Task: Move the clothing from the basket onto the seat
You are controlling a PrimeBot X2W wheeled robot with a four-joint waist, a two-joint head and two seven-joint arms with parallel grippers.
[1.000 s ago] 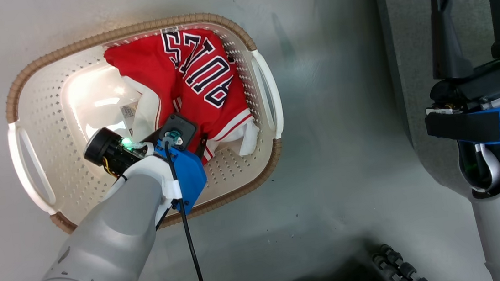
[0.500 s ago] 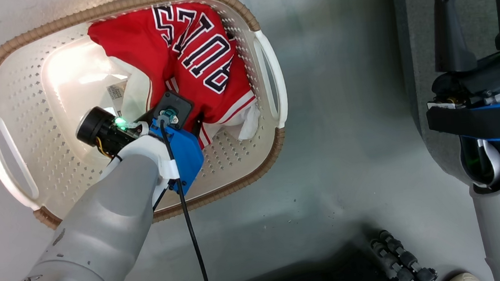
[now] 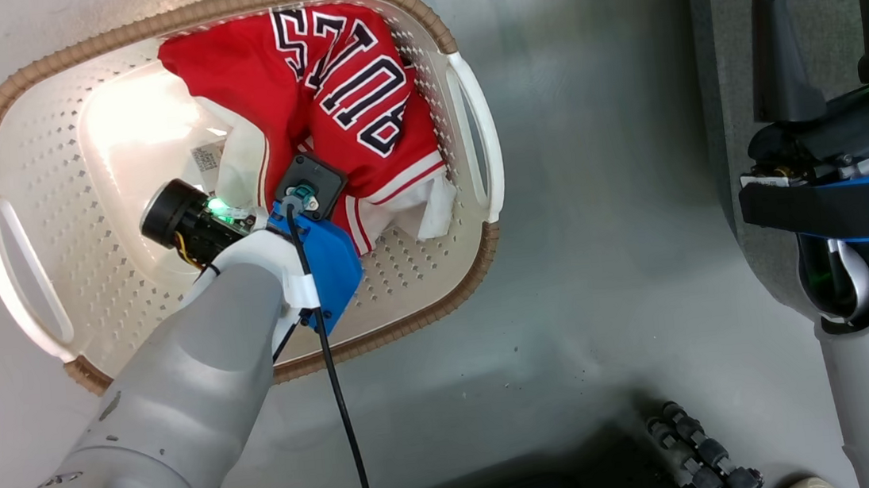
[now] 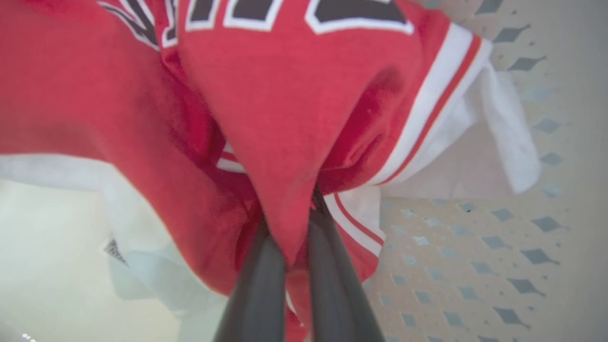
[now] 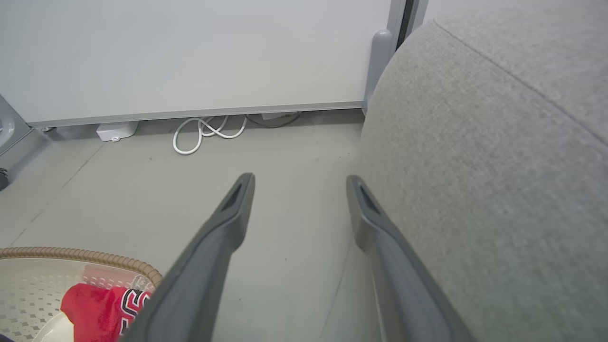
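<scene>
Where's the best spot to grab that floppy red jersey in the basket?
Pinch a raised fold of the jersey near its striped hem, coming from above through the open top of the basket. The cloth lies crumpled, so ridges stand up, and the walls block a sideways approach. The left hand is shut on such a fold.

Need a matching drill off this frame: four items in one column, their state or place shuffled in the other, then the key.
Column 1
1. left gripper
2. right gripper
3. clothing
4. seat

Column 2
A. open, fingers holding nothing
B. bunched in the basket
C. shut on red fabric
D. light grey, at the right of the head view

Pairs: 1-C, 2-A, 3-B, 4-D
</scene>
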